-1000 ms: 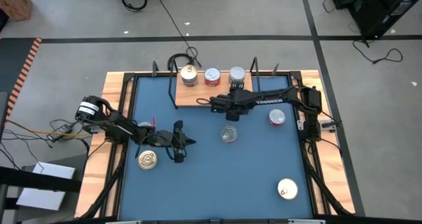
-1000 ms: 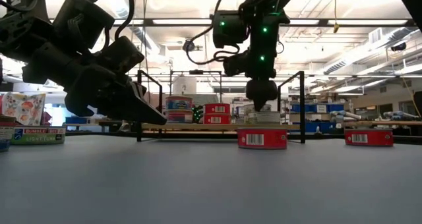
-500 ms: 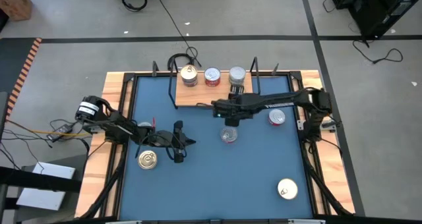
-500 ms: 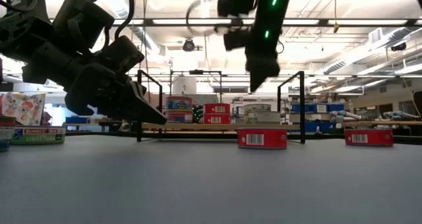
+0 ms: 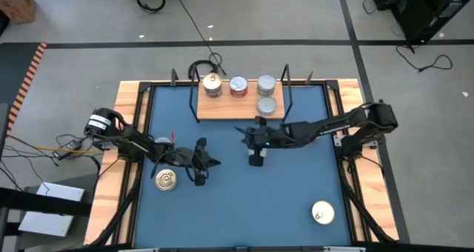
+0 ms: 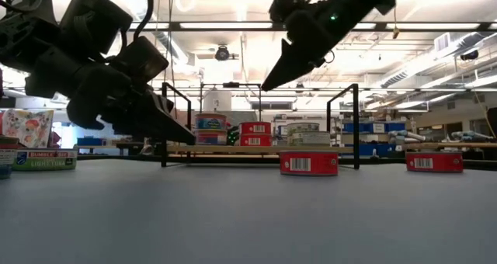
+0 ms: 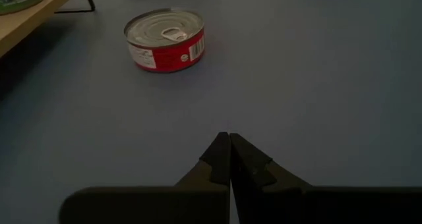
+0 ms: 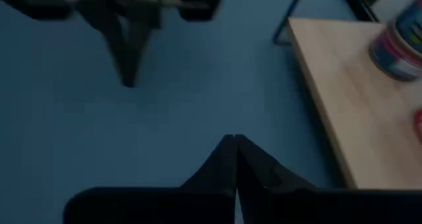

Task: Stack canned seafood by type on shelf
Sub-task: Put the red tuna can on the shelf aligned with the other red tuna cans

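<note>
Right gripper (image 5: 246,136) stretches out well above mid-table, just in front of the shelf (image 5: 222,107), fingers pressed together on nothing. In the low view it hangs tilted, tips angling down. Left gripper (image 5: 215,161) waits over the table's left part, fingers together too, with a gold tin (image 5: 166,180) beside the arm. At least six tins (image 5: 238,86) sit on the shelf; a red tin (image 7: 165,39) lies ahead of the left gripper.

One shelf (image 5: 226,109) shows four tins from above: one gold tin (image 5: 212,84), one red tin (image 5: 238,85), two silver tins (image 5: 266,84) (image 5: 266,105). The tabletop (image 5: 222,215) carries two gold-lidded tins (image 5: 166,179) (image 5: 322,213) and two red-sided tins (image 6: 308,162) (image 6: 434,161).
</note>
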